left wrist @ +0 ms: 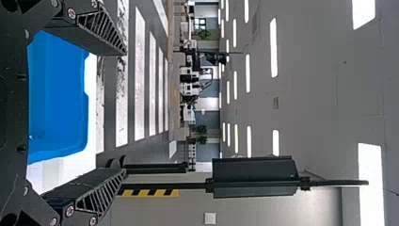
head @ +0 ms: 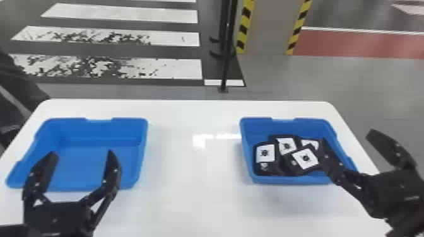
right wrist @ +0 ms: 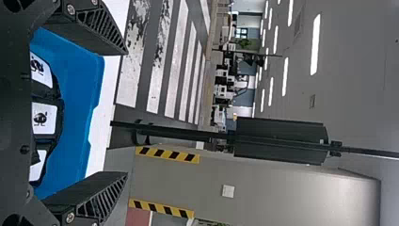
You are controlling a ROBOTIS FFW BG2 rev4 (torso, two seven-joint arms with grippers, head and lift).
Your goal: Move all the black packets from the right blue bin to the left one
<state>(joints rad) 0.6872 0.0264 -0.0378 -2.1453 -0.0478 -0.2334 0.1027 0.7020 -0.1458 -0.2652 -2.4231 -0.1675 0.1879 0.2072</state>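
A grey floor [head: 391, 94] with white stripes [head: 176, 67] at the far left lies behind a white table [head: 195, 189]. On the table stand two blue bins, well apart. The left blue bin [head: 104, 128] holds none of the packets in the part that shows. The right blue bin [head: 290, 180] holds the black packets.

The left gripper [head: 82, 153] is at the near part of the left blue bin, its two flat fingers spread wide with nothing between them. The right gripper [head: 347, 138] is at the right side of the right blue bin, one finger overlapping that bin in the head view; its fingers also stand wide apart, gripping nothing.

At least four black packets [head: 273, 166] lie in a loose, overlapping pile in the right blue bin, one at the left and another resting across the near middle. Each visible packet bears a white label [head: 265, 152] with a dark figure.
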